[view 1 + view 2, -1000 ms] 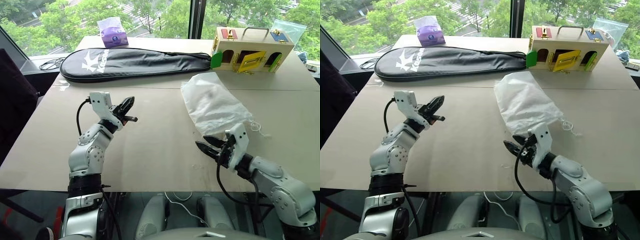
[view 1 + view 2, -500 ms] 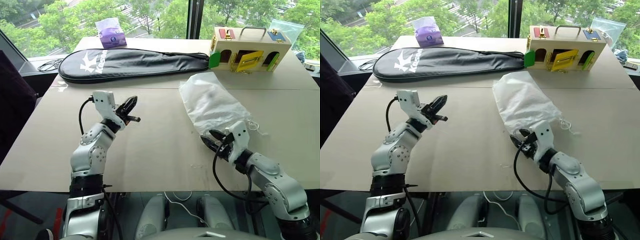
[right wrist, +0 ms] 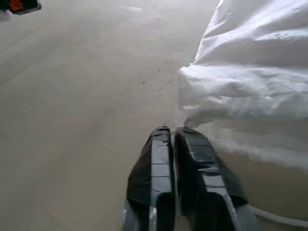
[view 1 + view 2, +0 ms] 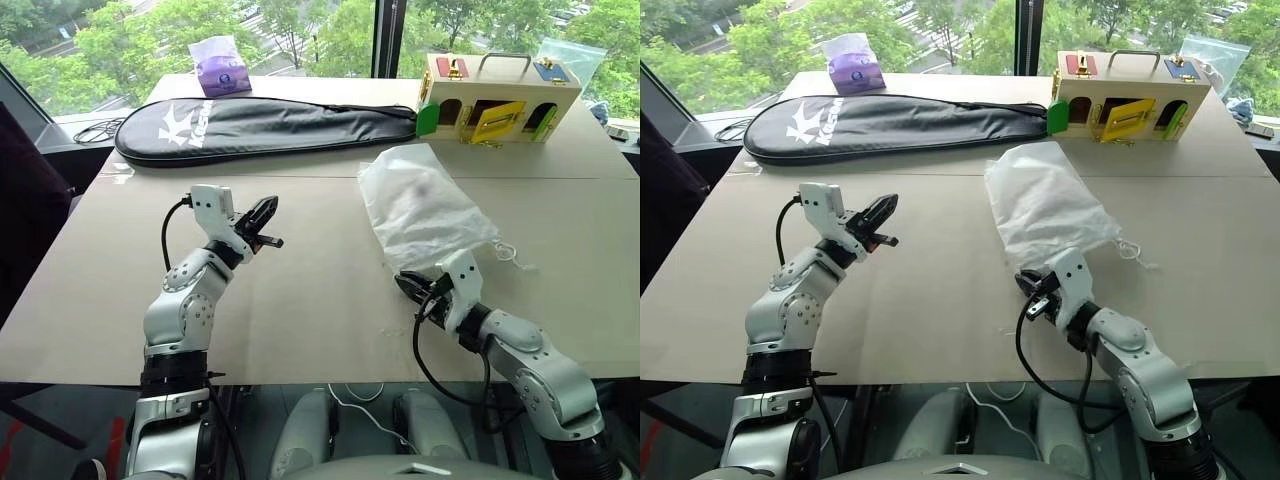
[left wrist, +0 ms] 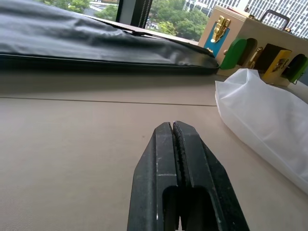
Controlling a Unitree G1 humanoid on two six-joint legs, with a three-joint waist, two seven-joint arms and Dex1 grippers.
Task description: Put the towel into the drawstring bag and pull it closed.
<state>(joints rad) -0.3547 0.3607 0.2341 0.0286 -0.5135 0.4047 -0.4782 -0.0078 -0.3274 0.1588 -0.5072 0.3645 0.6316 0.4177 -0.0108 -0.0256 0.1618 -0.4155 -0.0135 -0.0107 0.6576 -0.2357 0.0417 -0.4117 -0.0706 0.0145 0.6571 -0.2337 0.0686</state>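
The drawstring bag (image 4: 425, 205) lies on the table's right half, a thin white pouch with its gathered mouth toward me and a thin cord (image 4: 510, 255) trailing off to the right. The towel is hidden; just a faint grey patch shows through the fabric. My right gripper (image 4: 402, 282) is nearly shut, low over the table, its tips touching the left corner of the bag's mouth (image 3: 192, 96). I cannot tell if any fabric or cord is pinched. My left gripper (image 4: 270, 208) is shut on nothing, raised over the table's left half, well apart from the bag (image 5: 262, 120).
A long black racket case (image 4: 260, 125) lies across the back of the table. Behind it is a purple tissue pack (image 4: 222, 68). A wooden box with coloured doors (image 4: 500, 95) stands at the back right, a clear plastic bag (image 4: 575, 55) behind it.
My right gripper's fingers have gone from open to nearly shut, and it has edged in to the bag's mouth. The left arm has stayed put.
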